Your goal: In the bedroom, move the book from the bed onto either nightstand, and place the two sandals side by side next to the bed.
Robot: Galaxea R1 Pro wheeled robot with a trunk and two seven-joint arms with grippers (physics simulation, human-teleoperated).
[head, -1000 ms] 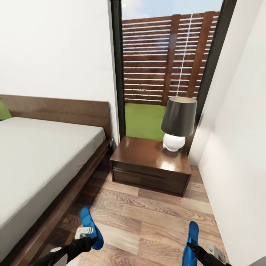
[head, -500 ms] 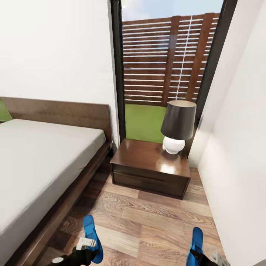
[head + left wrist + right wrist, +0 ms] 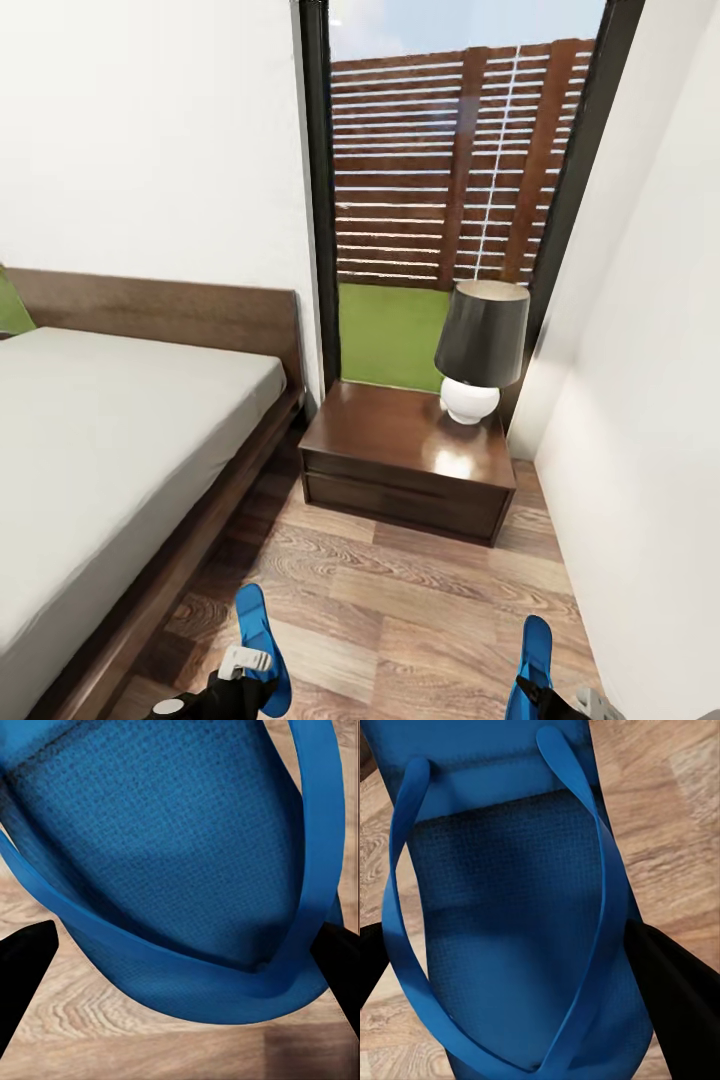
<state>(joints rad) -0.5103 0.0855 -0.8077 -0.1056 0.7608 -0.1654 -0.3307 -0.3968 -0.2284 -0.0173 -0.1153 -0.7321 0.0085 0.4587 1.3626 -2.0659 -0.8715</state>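
Left pincer [image 3: 240,690] grasping one blue sandal [image 3: 262,645] above the floor [image 3: 400,600], beside the bed [image 3: 110,450]. Right pincer [image 3: 540,700], largely cut off by the frame edge, apparently clamped on the second sandal [image 3: 533,655]. Nightstand [image 3: 405,465] carrying a lamp [image 3: 480,345] stands ahead.

Over the last second the head camera has shifted, so the bed [image 3: 120,440], nightstand [image 3: 405,465] and lamp [image 3: 480,345] sit differently in the head view. The left sandal [image 3: 262,645] and the right sandal [image 3: 532,655] now show slightly lower in the head view.
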